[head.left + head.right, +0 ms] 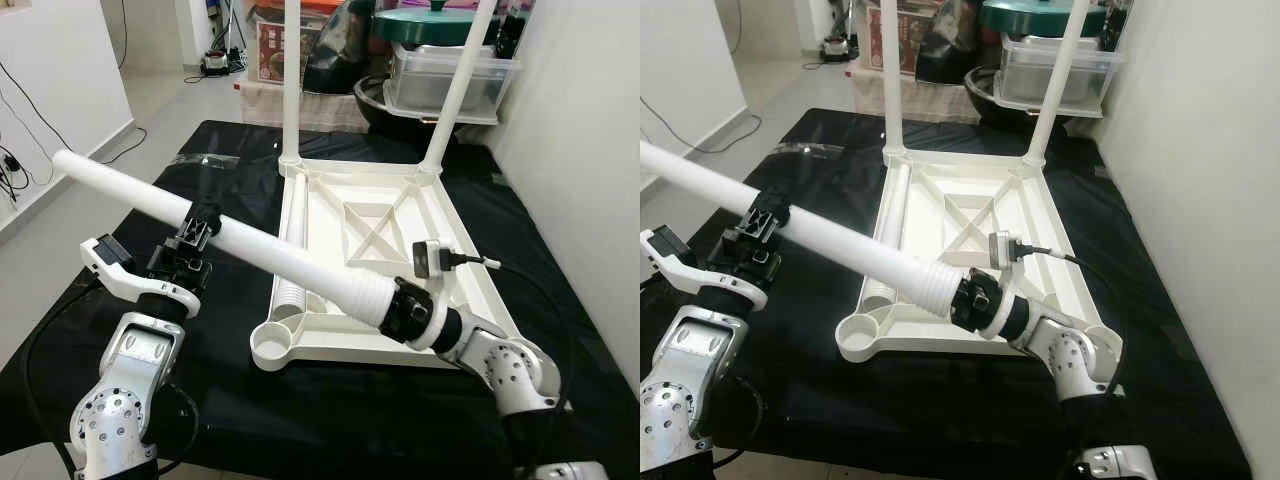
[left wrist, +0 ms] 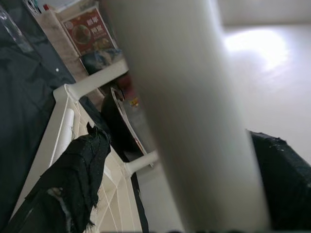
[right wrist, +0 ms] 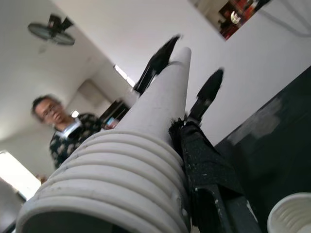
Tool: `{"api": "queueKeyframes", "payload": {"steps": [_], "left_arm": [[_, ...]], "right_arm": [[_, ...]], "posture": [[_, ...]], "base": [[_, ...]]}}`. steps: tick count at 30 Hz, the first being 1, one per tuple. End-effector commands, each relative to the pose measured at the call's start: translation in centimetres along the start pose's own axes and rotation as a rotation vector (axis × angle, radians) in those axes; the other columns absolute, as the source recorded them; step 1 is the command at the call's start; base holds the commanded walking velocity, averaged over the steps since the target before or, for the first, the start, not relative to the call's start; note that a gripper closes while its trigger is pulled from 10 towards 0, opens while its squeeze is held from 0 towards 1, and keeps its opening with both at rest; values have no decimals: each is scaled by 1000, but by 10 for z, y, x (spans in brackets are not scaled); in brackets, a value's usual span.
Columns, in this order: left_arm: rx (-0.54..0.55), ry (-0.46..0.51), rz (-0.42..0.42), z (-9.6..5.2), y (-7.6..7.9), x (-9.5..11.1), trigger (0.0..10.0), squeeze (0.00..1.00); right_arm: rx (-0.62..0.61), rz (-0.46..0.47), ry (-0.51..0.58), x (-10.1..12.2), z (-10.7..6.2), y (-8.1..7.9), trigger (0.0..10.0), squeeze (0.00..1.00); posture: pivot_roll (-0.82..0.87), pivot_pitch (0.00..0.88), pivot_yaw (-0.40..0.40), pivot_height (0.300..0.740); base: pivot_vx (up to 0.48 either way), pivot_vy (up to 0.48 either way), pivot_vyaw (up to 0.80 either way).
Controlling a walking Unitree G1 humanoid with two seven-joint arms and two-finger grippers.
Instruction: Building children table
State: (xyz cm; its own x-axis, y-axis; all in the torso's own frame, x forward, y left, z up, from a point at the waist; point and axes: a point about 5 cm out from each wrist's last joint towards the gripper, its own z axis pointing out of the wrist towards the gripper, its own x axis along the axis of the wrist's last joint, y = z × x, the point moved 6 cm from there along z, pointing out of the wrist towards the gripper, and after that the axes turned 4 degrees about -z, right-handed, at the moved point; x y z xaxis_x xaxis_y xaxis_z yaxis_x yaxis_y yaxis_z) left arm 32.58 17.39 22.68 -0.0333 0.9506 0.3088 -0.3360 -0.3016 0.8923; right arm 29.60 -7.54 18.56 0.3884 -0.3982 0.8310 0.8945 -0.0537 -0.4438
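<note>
The right [image 1: 405,305] gripper clamps the white table leg [image 1: 250,245], the left is open around it; no legible writing.

Table tops: one [image 1: 400,290], white, lying upside down
Legs standing in its corners: two [image 1: 291,80] [image 1: 456,85]
Loose legs: two, one held up [image 1: 260,250], one lying inside the frame [image 1: 293,262] (partly hidden)
Grippers: two [image 1: 195,238] [image 1: 405,308]
Persons: one [image 3: 63,128]
</note>
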Motion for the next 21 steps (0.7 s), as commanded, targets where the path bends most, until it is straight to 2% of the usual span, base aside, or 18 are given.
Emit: {"api": "queueKeyframes", "payload": {"steps": [1, 2, 5, 6, 7, 8, 10, 12, 13, 15, 19, 21], "left_arm": [[31, -8, -9, 0, -7, -2, 10000, 0], [12, -8, -14, 1, -2, -2, 10000, 0], [-4, -8, -17, 1, 1, -2, 10000, 0], [-40, -8, -29, 1, 10, -1, 10000, 0], [-40, -8, -29, 1, 10, -1, 10000, 0], [-104, -29, -41, -1, 23, -4, 0, 0], [-104, -29, -41, -1, 23, -4, 0, 0], [-298, -198, -23, -26, 60, -31, 0, 0], [-298, -198, -23, -26, 60, -31, 0, 0], [-397, -325, -5, -49, 76, -48, 0, 0], [-429, -386, 25, -60, 79, -53, 0, 0], [-450, -412, 66, -67, 81, -52, 0, 0]], "right_arm": [[84, -15, -6, -1, 5, -13, 0, 0], [100, -3, -46, -10, 3, -16, 0, 0], [107, 6, -68, -15, 1, -17, 0, 0], [113, 13, -102, -22, -2, -17, 0, 0], [113, 13, -102, -22, -2, -17, 0, 0], [116, 16, -135, -26, -5, -15, 0, 0], [116, 16, -135, -26, -5, -15, 0, 0], [117, 1, -205, -22, -9, -4, 0, 0], [117, 1, -205, -22, -9, -4, 0, 0], [132, -8, -252, -17, -9, 0, 0, 0], [148, -9, -287, -18, -9, 1, 0, 0], [146, -12, -313, -21, -7, 6, 0, 0]], "posture": [[65, 0, -92, 740], [67, 0, -93, 740], [67, 0, -93, 740], [67, 0, -93, 740], [67, 0, -93, 740], [70, 0, -93, 740], [70, 0, -93, 740], [76, 0, -95, 740], [76, 0, -95, 740], [88, 0, -106, 740], [92, 0, -110, 740], [110, 0, -128, 740]], "base": [[0, 0, 0], [0, 0, 0], [0, 0, 0], [0, 0, 0], [0, 0, 0], [0, 0, 0], [0, 0, 0], [0, 0, 0], [0, 0, 0], [0, 0, 0], [0, 0, 0], [0, 0, 0]]}}
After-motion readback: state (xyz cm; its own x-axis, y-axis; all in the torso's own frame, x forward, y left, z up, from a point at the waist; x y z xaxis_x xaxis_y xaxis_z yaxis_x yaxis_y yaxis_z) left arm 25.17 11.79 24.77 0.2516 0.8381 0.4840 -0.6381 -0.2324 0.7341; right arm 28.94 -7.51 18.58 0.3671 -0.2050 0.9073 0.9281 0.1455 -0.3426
